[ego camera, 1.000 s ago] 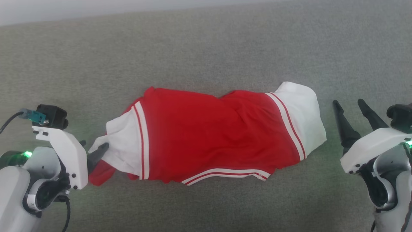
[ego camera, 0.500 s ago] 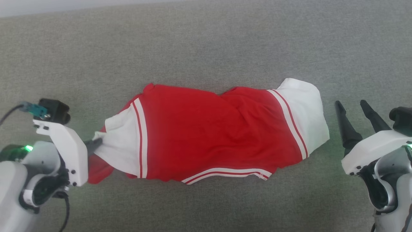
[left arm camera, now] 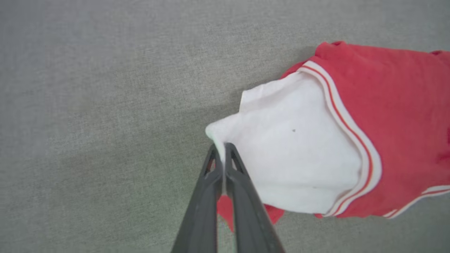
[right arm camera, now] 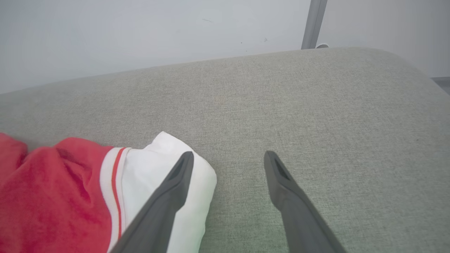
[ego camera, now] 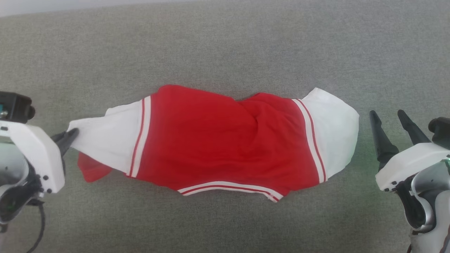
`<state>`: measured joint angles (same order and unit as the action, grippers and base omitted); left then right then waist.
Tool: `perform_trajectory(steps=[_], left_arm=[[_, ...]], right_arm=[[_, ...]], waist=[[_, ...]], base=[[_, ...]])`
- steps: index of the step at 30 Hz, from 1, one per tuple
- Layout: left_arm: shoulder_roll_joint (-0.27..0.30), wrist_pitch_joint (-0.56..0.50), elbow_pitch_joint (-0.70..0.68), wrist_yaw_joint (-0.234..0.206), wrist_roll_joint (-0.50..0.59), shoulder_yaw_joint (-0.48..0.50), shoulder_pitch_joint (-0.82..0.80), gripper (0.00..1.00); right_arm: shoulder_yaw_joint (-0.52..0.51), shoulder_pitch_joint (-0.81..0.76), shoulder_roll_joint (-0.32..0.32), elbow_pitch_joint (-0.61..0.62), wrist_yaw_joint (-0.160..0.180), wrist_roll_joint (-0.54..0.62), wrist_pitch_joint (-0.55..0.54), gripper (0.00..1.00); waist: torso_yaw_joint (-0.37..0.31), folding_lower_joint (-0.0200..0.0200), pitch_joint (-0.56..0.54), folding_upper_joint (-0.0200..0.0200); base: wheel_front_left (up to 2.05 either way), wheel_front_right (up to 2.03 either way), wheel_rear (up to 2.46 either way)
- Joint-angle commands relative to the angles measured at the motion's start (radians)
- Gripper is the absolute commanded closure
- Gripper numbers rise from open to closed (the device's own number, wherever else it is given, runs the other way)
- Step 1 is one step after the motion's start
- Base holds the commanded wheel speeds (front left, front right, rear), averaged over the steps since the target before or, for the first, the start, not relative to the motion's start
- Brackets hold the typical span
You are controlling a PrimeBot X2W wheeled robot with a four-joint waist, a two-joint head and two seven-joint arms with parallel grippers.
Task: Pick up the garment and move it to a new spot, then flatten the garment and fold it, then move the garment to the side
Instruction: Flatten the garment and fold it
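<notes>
The garment (ego camera: 225, 140), a red shirt with white sleeves and striped trim, lies stretched sideways on the grey cushion. My left gripper (ego camera: 72, 135) is shut on the tip of the white left sleeve (left arm camera: 284, 154), its two fingers pinching the cloth (left arm camera: 220, 149). A red flap (ego camera: 92, 170) hangs below that sleeve. My right gripper (ego camera: 386, 116) stands open just right of the white right sleeve (ego camera: 334, 130), touching nothing; in the right wrist view its left finger (right arm camera: 172, 189) overlaps the sleeve (right arm camera: 151, 182).
The grey upholstered surface (ego camera: 225, 45) spreads all around the shirt. Its far edge meets a pale wall (right arm camera: 140, 35), and a grey post (right arm camera: 314, 23) stands behind the rounded right corner (right arm camera: 404, 66).
My left gripper has pulled the white left sleeve outward to the left, stretching the shirt wider and flatter. The right gripper has barely moved.
</notes>
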<state>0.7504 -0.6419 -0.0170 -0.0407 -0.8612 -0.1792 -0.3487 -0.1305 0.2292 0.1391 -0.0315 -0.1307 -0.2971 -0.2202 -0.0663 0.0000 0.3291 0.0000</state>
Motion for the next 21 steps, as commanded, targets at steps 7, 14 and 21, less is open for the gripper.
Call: perform_trajectory(steps=[7, 14, 21], left_arm=[[0.050, 0.027, 0.055, -0.022, 0.026, 0.035, 0.065, 1.00], [0.065, 0.042, 0.177, -0.012, 0.033, 0.036, 0.104, 1.00], [0.021, 0.057, 0.339, 0.013, 0.015, 0.008, 0.096, 1.00]], right_arm=[[0.006, -0.005, -0.008, 0.005, 0.000, 0.009, 0.006, 0.00], [0.013, 0.002, -0.010, 0.000, 0.000, 0.007, 0.009, 0.00], [0.019, 0.007, -0.013, -0.012, 0.000, 0.002, 0.011, 0.00]], waist=[[0.003, 0.0000, 0.007, 0.0000], [-0.004, 0.0000, 0.018, 0.0000], [-0.011, 0.0000, 0.022, 0.0000]], base=[[0.00, 0.00, 0.00], [0.00, 0.00, 0.00], [0.00, 0.00, 0.00]])
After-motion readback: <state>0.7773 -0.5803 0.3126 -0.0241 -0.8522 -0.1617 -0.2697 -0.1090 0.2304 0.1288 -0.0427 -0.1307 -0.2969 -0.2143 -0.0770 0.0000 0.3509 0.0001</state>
